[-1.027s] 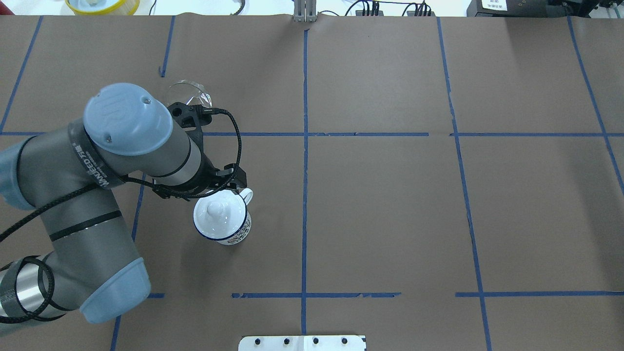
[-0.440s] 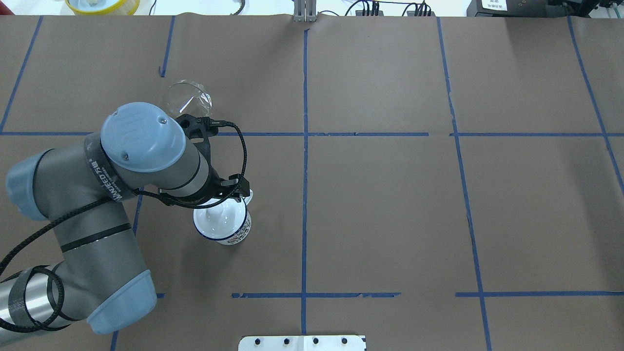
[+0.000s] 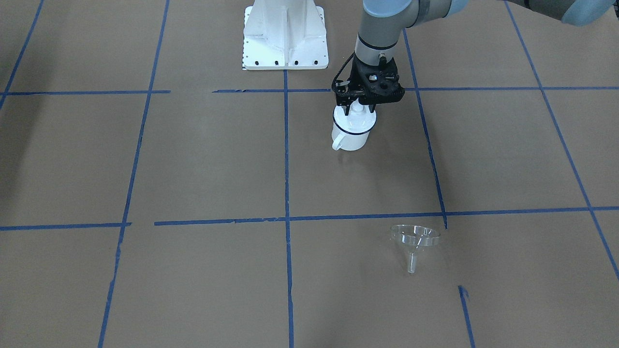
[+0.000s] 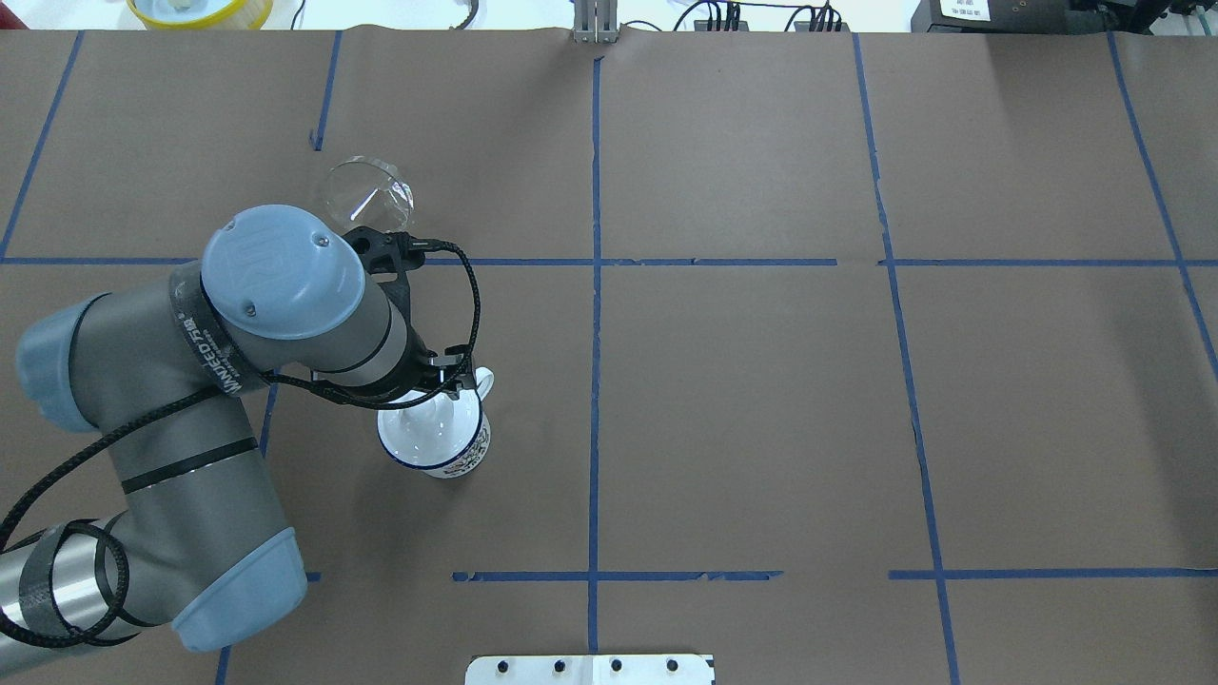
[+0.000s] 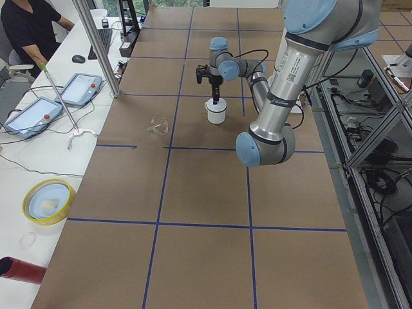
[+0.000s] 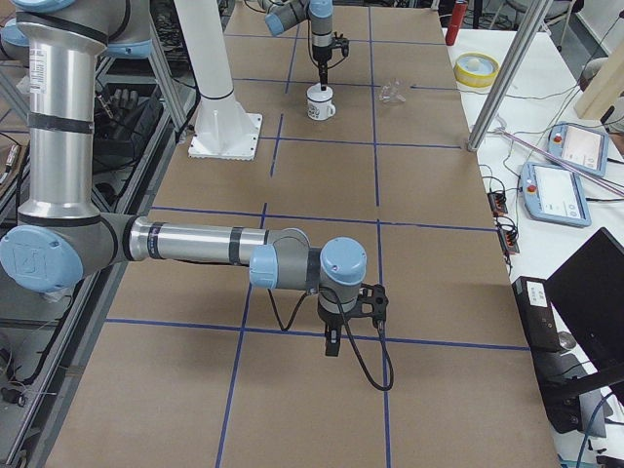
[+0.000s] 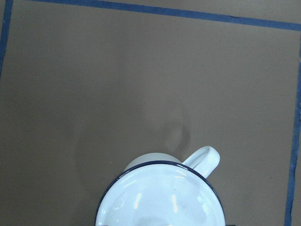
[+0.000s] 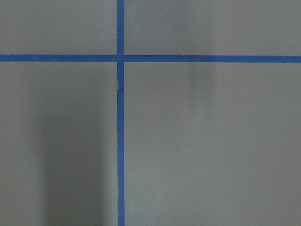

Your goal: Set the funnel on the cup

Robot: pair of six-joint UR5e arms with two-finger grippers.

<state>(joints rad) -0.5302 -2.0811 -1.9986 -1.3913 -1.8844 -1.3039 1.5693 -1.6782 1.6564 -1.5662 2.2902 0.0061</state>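
**Lid's on the cup, funnel's out on the bench**

Starting at the cup (image 3: 350, 135): it's upright on the brown bench (image 3: 193, 159), white with a thin blue rim and some print on its side. A white lid (image 7: 160, 197) sits on top and covers the mouth. The loop handle sticks out on the side away from the robot.

The left hand (image 3: 358, 110) is straight above the cup, pointing down. In the front view its fingers (image 3: 346, 110) are down at the lid's knob, one on each side. I honestly can't tell whether they're pinching the knob or just flanking it. The arm blocks it from overhead, and the wrist view only catches the lid and rim.

Next out is the funnel (image 3: 414, 240), clear plastic, on the bench well apart from the cup. It's beyond the cup from the robot, a bit toward the robot's left, just past a blue tape line (image 3: 367, 217). It looks tipped, with the stem pointing away from the cup, though it's hard to read.

Farthest from the cup is the right hand (image 6: 332, 343), way off on the robot's right. It hangs low over the bench and points down near a tape line. It only shows in a side view, so I can't tell if it's apart or together.
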